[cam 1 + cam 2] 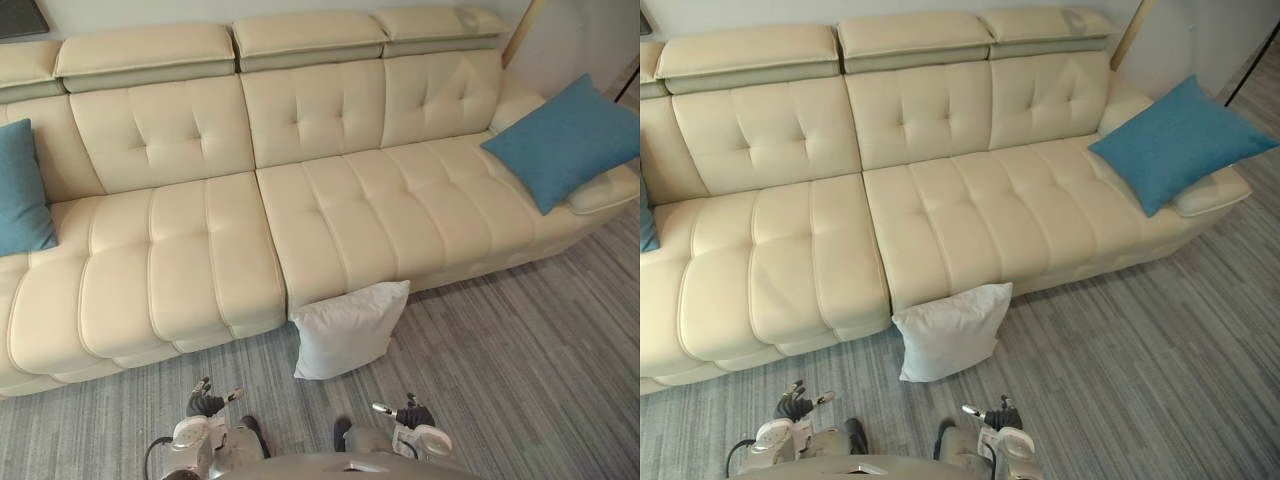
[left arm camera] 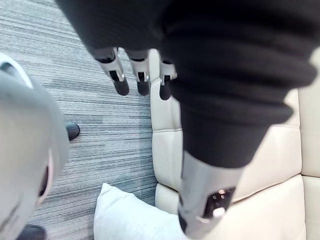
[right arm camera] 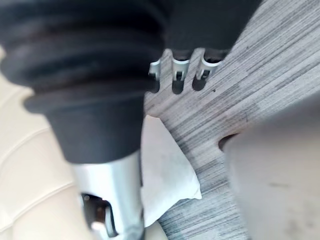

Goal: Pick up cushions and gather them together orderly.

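White cushion [image 1: 348, 328] on floor [image 1: 520, 360] — seemingly leaning against sofa [image 1: 370, 200].

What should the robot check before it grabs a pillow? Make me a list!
1. The left robot hand is empty, fingers relaxed: ok.
2. The right robot hand is empty, fingers relaxed: ok.
3. The white cushion is in plain sight, standing on the floor and leaning against the sofa front: ok.
4. A robot hand is touching the white cushion: not ok, both hang short of it.
5. The white cushion is within arm's reach from here: cannot tell.
6. The cushions are gathered together: not ok. One blue cushion sits at the sofa's right end and a second blue cushion at its left end.
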You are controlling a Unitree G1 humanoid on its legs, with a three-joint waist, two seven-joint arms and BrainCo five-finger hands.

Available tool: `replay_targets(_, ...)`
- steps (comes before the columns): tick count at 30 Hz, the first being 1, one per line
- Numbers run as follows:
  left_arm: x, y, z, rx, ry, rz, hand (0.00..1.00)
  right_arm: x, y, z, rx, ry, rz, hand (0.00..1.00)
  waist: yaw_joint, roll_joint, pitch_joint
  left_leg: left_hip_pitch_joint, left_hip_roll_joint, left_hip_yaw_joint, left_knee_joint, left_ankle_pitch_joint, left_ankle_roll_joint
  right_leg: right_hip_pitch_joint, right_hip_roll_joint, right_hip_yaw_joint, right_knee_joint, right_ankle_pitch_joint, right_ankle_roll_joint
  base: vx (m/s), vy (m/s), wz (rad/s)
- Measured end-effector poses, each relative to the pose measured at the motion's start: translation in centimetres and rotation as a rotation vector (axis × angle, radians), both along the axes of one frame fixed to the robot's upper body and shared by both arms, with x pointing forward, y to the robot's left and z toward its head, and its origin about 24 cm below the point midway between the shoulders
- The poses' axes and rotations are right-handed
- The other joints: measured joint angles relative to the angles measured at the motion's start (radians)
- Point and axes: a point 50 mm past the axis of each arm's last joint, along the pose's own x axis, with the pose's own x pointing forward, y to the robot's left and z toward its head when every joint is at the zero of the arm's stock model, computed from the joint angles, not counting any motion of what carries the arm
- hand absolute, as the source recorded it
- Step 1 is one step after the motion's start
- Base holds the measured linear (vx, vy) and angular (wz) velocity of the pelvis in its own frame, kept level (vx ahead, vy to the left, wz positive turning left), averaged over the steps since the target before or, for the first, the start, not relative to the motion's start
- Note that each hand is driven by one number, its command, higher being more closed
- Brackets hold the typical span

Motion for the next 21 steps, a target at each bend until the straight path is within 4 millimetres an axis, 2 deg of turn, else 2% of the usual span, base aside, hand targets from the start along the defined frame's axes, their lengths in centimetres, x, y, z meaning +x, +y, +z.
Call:
replay_targets(3, -0.1, -0.4, -0.1, -0.003, 0.006, -0.023, 0.00, -1.3, -1.4, -0.2, -0.034, 0.037, -0.008, 0.00, 0.001, 0.021, 0.001, 0.030, 0.002, -0.039, -0.025, 0.025, -0.019, -0.014, 0.011, 0.010, 0.032, -0.007, -0.010, -0.15, -0.084, -0.09)
replay_targets(6, 0.0, -0.7, -0.1, -0.006, 0.007, -0.044, 0.00, -1.5, -2.0, -0.1, -0.050, 0.036, -0.013, 0.00, -0.002, 0.018, 0.003, 0.040, -0.011, -0.074, -0.021, 0.009, -0.027, -0.037, 0.008, 0.050, 0.054, -0.007, -0.012, -0.13, 0.015, -0.39)
replay_targets(9, 0.5, -0.5, 0.1, -0.004, -0.015, -0.029, 0.00, -1.4, -1.2, -0.2, -0.029, 0.027, -0.021, 0.00, 0.007, -0.007, 0.018, 0.041, -0.052, -0.106, 0.023, -0.058, -0.037, -0.058, -0.009, 0.119, 0.053, 0.005, -0.011, -0.10, 0.160, -0.67)
replay_targets(10, 0.4, -0.5, 0.1, -0.007, -0.015, -0.019, 0.00, -1.5, -0.7, -0.3, -0.007, 0.023, -0.039, 0.00, 0.003, -0.012, 0.020, 0.048, -0.066, -0.105, 0.025, -0.092, -0.051, -0.055, -0.009, 0.158, 0.031, 0.008, -0.010, -0.06, 0.170, -0.65)
replay_targets(11, 0.4, -0.5, 0.1, -0.006, -0.015, -0.019, 0.00, -1.5, -0.3, -0.3, 0.002, 0.023, -0.041, 0.00, 0.001, -0.013, 0.019, 0.052, -0.075, -0.104, 0.017, -0.098, -0.057, -0.055, -0.010, 0.171, 0.019, 0.009, -0.013, -0.04, 0.216, -0.62)
replay_targets(12, 0.5, -0.3, 0.2, -0.002, -0.020, -0.013, 0.00, -1.7, 0.7, -0.6, 0.032, 0.023, -0.051, 0.00, -0.005, -0.037, 0.018, 0.047, -0.095, -0.105, 0.026, -0.107, -0.054, -0.058, -0.024, 0.198, -0.021, 0.013, -0.019, 0.01, 0.180, -0.52)
replay_targets(13, 1.0, 0.1, 0.4, 0.003, -0.035, -0.001, 0.00, -1.8, 1.0, -0.6, 0.044, 0.019, -0.059, 0.00, 0.002, -0.039, 0.025, 0.036, -0.101, -0.133, 0.101, -0.127, -0.017, -0.060, -0.025, 0.208, -0.031, 0.015, -0.017, 0.05, 0.212, -0.79)
replay_targets(14, 0.8, -0.1, 0.4, -0.008, -0.035, 0.027, 0.00, -1.4, 1.1, -0.4, 0.043, -0.001, -0.060, 0.00, 0.008, -0.026, 0.020, 0.039, -0.099, -0.142, 0.120, -0.200, -0.009, -0.055, -0.015, 0.234, -0.050, 0.036, -0.019, 0.06, 0.186, -0.74)
replay_targets(15, 0.4, 0.3, 0.3, 0.003, -0.022, 0.024, 0.00, -1.4, 1.5, -0.4, 0.057, -0.004, -0.065, 0.00, -0.005, -0.045, 0.016, 0.048, -0.103, -0.118, 0.118, -0.217, -0.016, -0.057, -0.022, 0.254, -0.059, 0.051, -0.034, 0.05, 0.150, -0.54)
replay_targets(16, 0.5, 0.4, 0.3, 0.004, -0.023, 0.024, 0.00, -1.4, 1.5, -0.4, 0.059, -0.004, -0.065, 0.00, -0.005, -0.047, 0.016, 0.049, -0.104, -0.116, 0.118, -0.220, -0.017, -0.057, -0.023, 0.256, -0.059, 0.054, -0.035, 0.05, 0.123, -0.46)
replay_targets(17, 0.5, 0.8, 0.3, 0.013, -0.023, 0.025, 0.00, -1.6, 2.1, -0.5, 0.073, 0.001, -0.066, 0.00, -0.004, -0.059, 0.017, 0.057, -0.102, -0.088, 0.133, -0.243, -0.019, -0.062, -0.027, 0.277, -0.060, 0.074, -0.038, 0.10, 0.079, -0.62)
replay_targets(19, 0.4, 1.0, 0.4, 0.020, -0.023, 0.028, 0.00, -1.6, 2.6, -0.6, 0.087, 0.001, -0.062, 0.00, 0.005, -0.075, 0.012, 0.073, -0.082, -0.040, 0.154, -0.275, -0.023, -0.099, -0.024, 0.254, 0.001, 0.112, 0.001, 0.10, 0.031, -0.82)
replay_targets(21, 0.3, 1.1, 0.4, 0.022, -0.023, 0.027, 0.00, -0.9, 3.2, -0.4, 0.096, -0.016, -0.042, 0.00, 0.003, -0.074, 0.009, 0.103, -0.053, 0.021, 0.163, -0.293, -0.027, -0.156, -0.020, 0.159, 0.101, 0.125, 0.013, 0.12, -0.018, -0.89)
